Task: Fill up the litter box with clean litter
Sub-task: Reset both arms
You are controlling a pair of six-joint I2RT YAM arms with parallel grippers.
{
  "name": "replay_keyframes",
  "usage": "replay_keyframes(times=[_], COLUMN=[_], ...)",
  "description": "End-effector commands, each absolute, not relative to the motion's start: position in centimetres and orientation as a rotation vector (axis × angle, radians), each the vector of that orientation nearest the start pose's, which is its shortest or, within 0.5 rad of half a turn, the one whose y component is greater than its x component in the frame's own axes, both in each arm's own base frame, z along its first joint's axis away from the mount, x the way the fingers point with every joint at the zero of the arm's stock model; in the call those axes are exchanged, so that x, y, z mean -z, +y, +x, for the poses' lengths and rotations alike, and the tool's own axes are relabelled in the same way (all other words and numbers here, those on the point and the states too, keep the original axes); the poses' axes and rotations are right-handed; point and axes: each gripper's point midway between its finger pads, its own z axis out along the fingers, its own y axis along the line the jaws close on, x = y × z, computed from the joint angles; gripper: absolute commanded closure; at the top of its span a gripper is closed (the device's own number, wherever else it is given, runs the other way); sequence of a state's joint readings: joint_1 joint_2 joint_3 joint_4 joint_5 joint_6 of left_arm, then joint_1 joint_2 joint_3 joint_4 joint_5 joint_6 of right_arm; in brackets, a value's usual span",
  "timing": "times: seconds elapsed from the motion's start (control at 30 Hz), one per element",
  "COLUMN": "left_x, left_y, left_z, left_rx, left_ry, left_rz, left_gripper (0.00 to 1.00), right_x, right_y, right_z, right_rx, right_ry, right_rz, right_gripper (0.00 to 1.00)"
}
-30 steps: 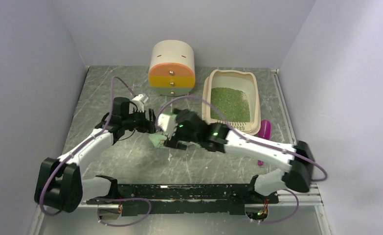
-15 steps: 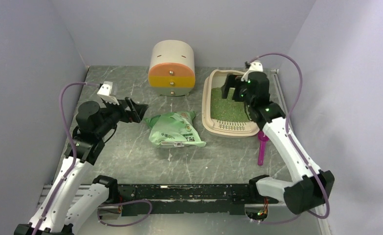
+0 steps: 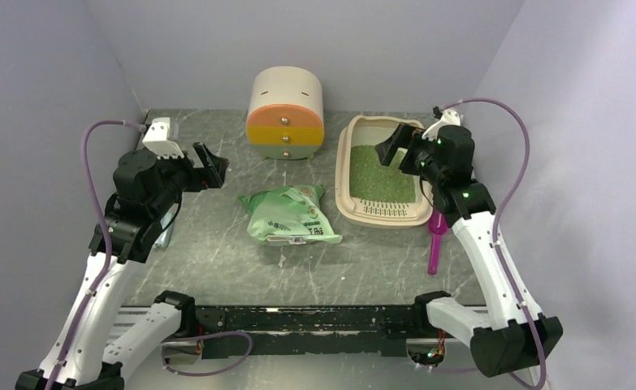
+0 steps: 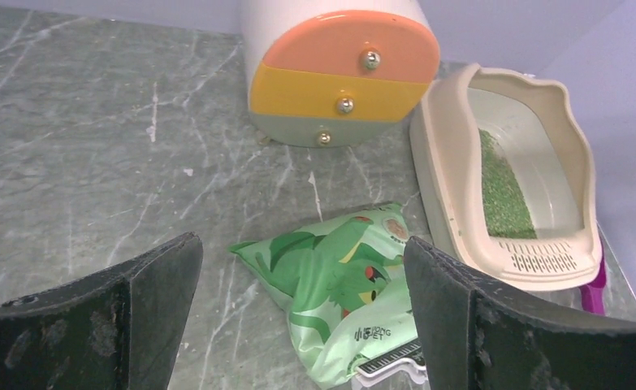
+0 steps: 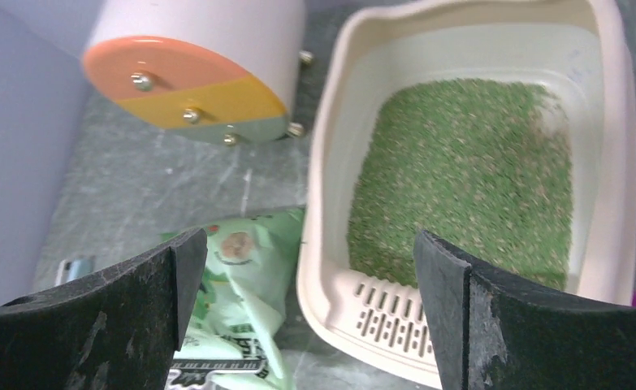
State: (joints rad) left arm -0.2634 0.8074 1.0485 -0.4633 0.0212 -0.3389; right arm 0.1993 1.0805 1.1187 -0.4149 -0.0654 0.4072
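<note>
Light-green granular litter [image 3: 377,172] lay in the beige plastic rectangular litter box [image 3: 343,183], far right on the counter [image 3: 217,260]; the left end effector [image 3: 209,166] and right end effector [image 3: 395,149] hovered, jaws apart, empty.

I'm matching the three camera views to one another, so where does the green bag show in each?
Top external: the bag lies mid-table, left of the litter box.
Left wrist: the bag is at lower centre, cut off by the bottom edge.
Right wrist: the bag is at the bottom, left of centre.
Shared landmark: the drawer unit appears above the bag in all three.
</note>
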Motion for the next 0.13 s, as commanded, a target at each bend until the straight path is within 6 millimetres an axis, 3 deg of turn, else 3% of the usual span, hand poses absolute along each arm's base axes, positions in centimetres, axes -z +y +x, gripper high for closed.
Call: replay_keyframes(times=[0.0,0.1], left_x=[-33.18,-33.37], left_y=[-7.89,-7.76], left_z=[28.16,28.22], left_rx=[0.376,0.372], left_ry=[1.826,1.827], left_rz=[-0.114,-0.127], left_gripper=[0.03,0.03], right_x=[-31.27,-32.25], right_y=[11.81,11.02], right_z=[33.56,33.39], right_rx=[-0.569,-0.541], right_ry=[1.915,1.844], right_rz=[0.012,0.041], right_gripper=[0.0,0.0])
